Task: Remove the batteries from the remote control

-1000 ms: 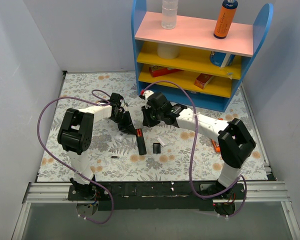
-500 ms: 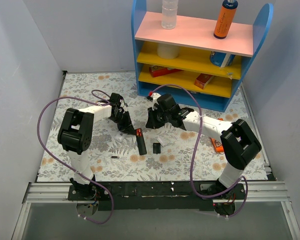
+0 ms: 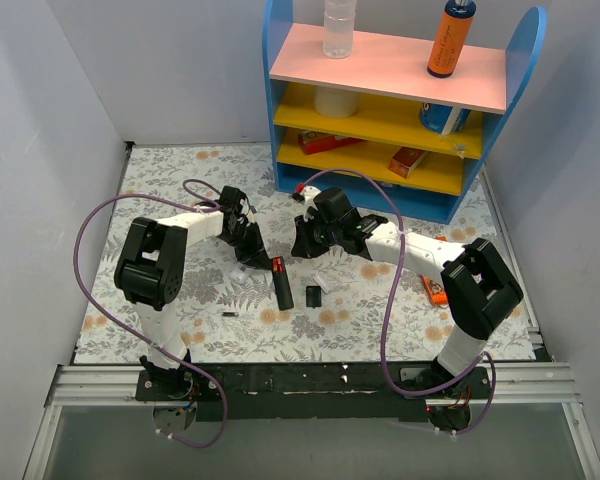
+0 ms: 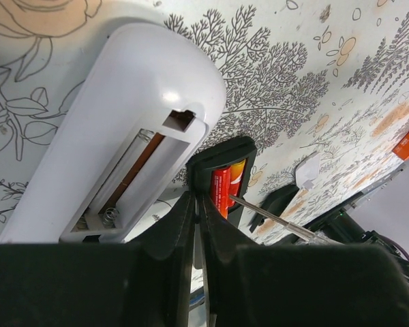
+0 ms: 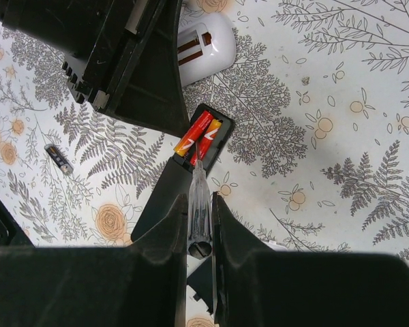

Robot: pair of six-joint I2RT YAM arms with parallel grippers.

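Black fingers of the left gripper (image 3: pixel 250 250) are pressed together on nothing, just beside the remote control (image 3: pixel 282 285) on the floral mat (image 3: pixel 170 180). Its batteries (image 5: pixel 201 139) sit in the open bay. They seem light, stiff and slippery, best levered up at one end. On the right, the right gripper (image 3: pixel 302 240) pinches a clear screwdriver (image 5: pixel 199 204), its tip at them.

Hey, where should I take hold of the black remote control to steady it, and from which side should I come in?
Grip the remote control across its narrow width at the closed near half, coming down from above. It lies flat, long sides free; the batteries sit in the open bay at the far end, where the right tool points a clear stick.
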